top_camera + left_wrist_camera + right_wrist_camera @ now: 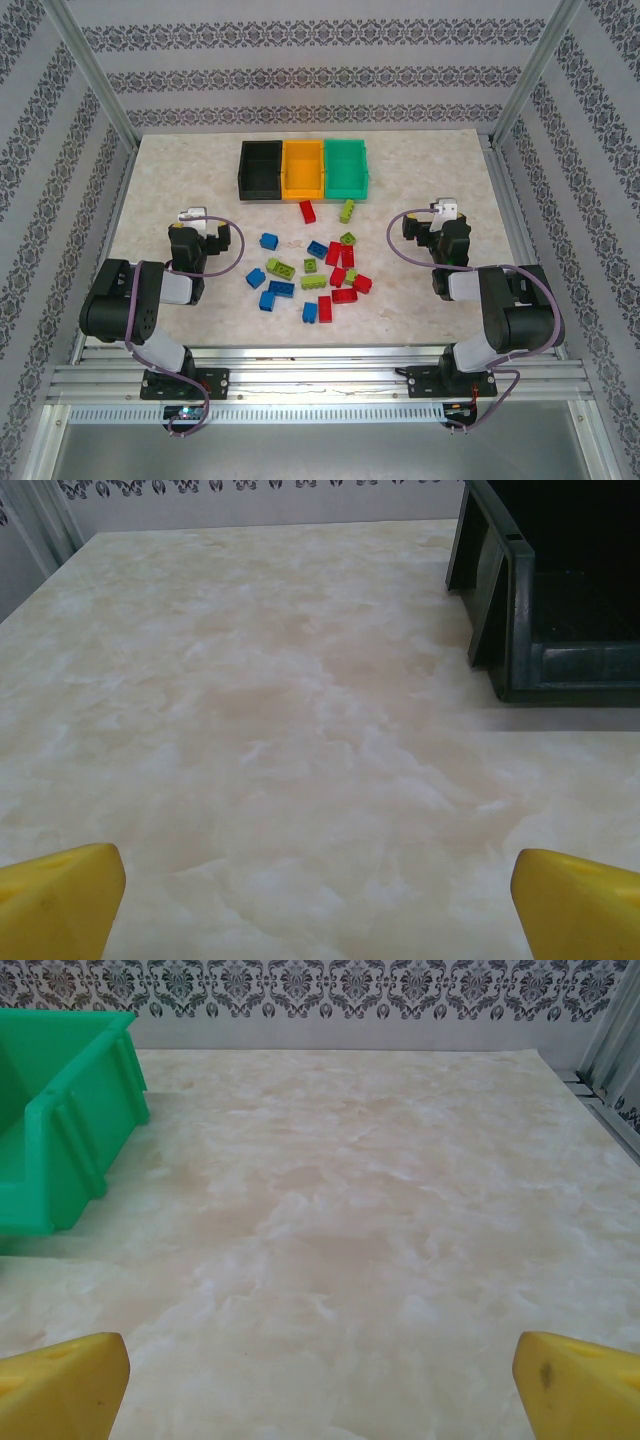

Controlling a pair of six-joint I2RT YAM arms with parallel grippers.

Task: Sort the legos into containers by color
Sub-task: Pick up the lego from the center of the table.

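- A pale marbled table stood inside walls papered in grey ornamental bands, with aluminium frame posts rising at the corners.
- The left gripper was spread wide. In its wrist view the yellow fingers sat at the two bottom corners with bare table between them, holding and touching nothing.
- The right gripper was spread just as wide. Its yellow fingers sat far apart over bare table and were likewise empty.
- Seen from above, the left gripper sat to the left of the brick scatter and the right gripper to its right, each apart from the bricks.
- The legos lay loose on the middle of the table, between the two arms and on the near side of the bins. They were small studded bricks in red, blue and lime green, mixed together, several of them touching.
- A red brick and a lime brick lay closest to the bins, and a blue brick lay at the scatter's left edge.
- Three open-top bins stood side by side in a touching row at the far middle of the table: the black bin on the left, the orange-yellow bin in the centre and the teal bin on the right.
- The left wrist view caught the black bin's corner at upper right, and the right wrist view caught the teal bin at its left edge.
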